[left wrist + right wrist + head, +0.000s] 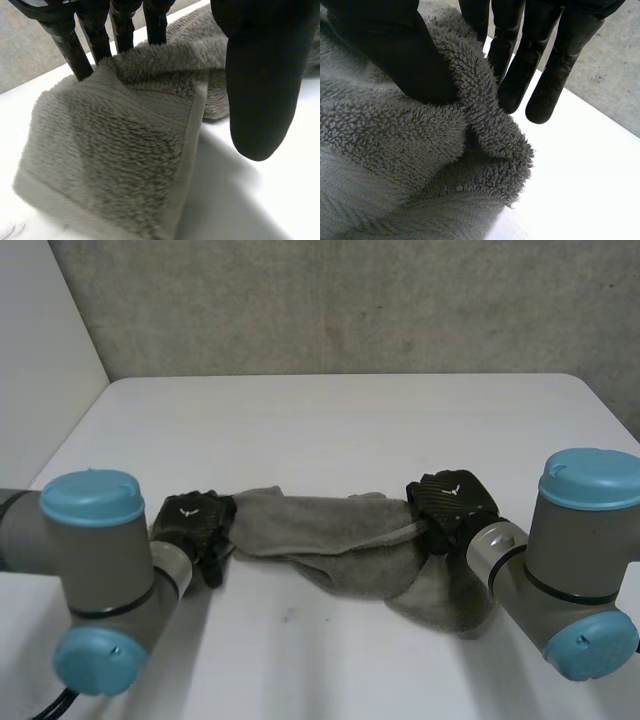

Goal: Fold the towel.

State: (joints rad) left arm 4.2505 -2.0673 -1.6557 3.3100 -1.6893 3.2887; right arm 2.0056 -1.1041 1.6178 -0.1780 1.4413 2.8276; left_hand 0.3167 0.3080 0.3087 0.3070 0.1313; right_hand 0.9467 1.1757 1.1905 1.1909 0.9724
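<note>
White table [350, 420], grey towel [340, 540]: right robot hand [450, 500] pinches one end (grip of left robot hand [190, 525] hidden).

A smooth white table [330, 430] spans the scene from near to far. A rough grey concrete wall [350, 310] stands beyond its far edge, and a plain white panel [40, 340] borders its left.

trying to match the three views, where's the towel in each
Head view: towel bunched between the left hand and right hand.
Left wrist view: towel at the left hand, hemmed corner nearest the camera.
Right wrist view: a towel fold pinched by the right hand.
Shared landmark: the white table.
</note>
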